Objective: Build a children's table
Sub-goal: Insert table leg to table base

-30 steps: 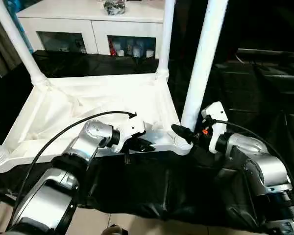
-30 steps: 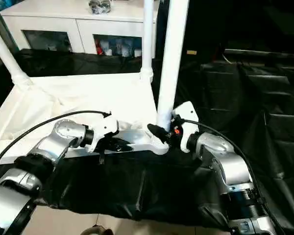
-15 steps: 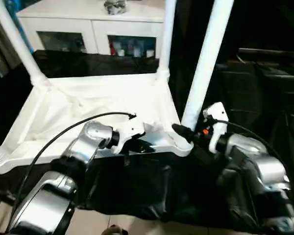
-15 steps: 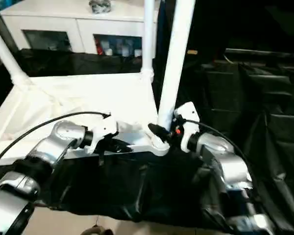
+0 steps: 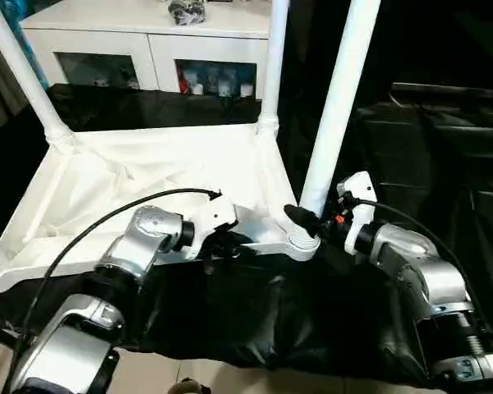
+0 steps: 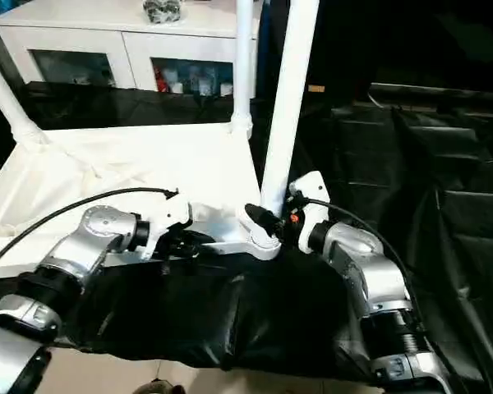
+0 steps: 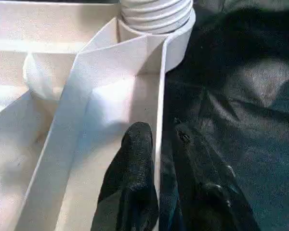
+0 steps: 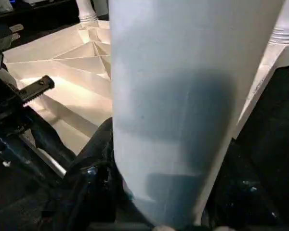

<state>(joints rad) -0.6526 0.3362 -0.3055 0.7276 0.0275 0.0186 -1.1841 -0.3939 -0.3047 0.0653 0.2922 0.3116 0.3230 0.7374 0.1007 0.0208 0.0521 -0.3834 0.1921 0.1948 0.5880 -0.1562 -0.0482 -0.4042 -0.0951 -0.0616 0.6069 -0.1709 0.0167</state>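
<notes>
Two grippers are sharing the work: the right gripper (image 5: 308, 223) is clasping the near leg (image 5: 337, 111) at its socket (presumably seating it), while the left gripper (image 7: 156, 159), fingers straddling the rim, is steadying the upturned tabletop (image 5: 148, 176) lying on black cloth (image 5: 255, 316).

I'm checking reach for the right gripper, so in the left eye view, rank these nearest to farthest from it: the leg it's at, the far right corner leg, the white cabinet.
From the right gripper:
1. Near-corner leg, right at it.
2. Far right corner leg, behind.
3. White cabinet, farthest back.
</notes>
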